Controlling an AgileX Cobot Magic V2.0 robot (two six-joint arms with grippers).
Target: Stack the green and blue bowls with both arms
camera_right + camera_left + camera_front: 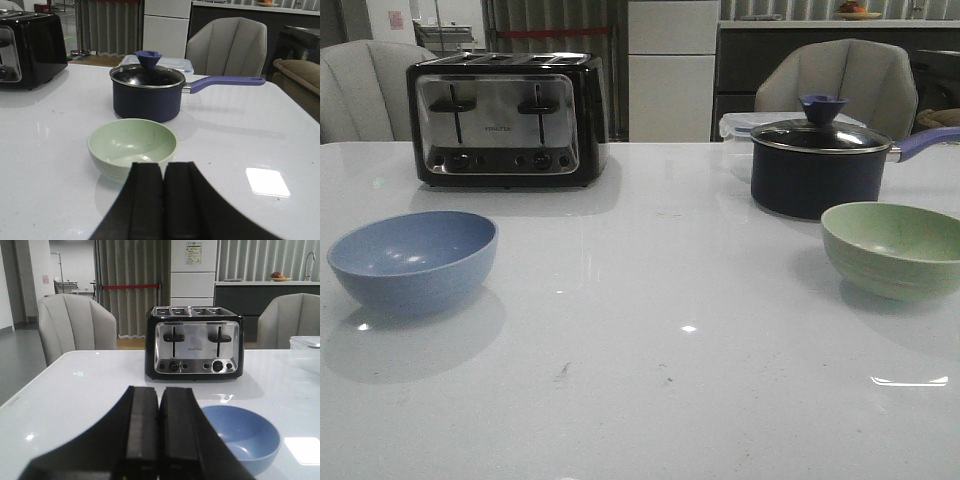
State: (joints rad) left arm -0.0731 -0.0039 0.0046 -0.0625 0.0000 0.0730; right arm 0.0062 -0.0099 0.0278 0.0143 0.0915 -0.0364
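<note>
1. The blue bowl (413, 260) sits upright and empty near the left edge of the bench (650, 330); the green bowl (894, 247) sits upright and empty at the right edge; the two are well apart, so nothing is stacked yet.
2. The left hand (159, 440) hangs just short of the blue bowl, fingers pressed together with nothing between them; the right hand (164, 200) hangs likewise before the green bowl, fingers together and empty.
3. By my judgement this is the opening step: the approach, before any grasp.
4. Next, each hand must spread its fingers, then close on a bowl's rim; one bowl then travels towards the bench's middle to nest in the other.
5. The pan (820, 165) stands just behind the green bowl, towards the far right corner; the right arm should mind its handle; the toaster (506, 120) stands farther back, behind the blue bowl.
</note>
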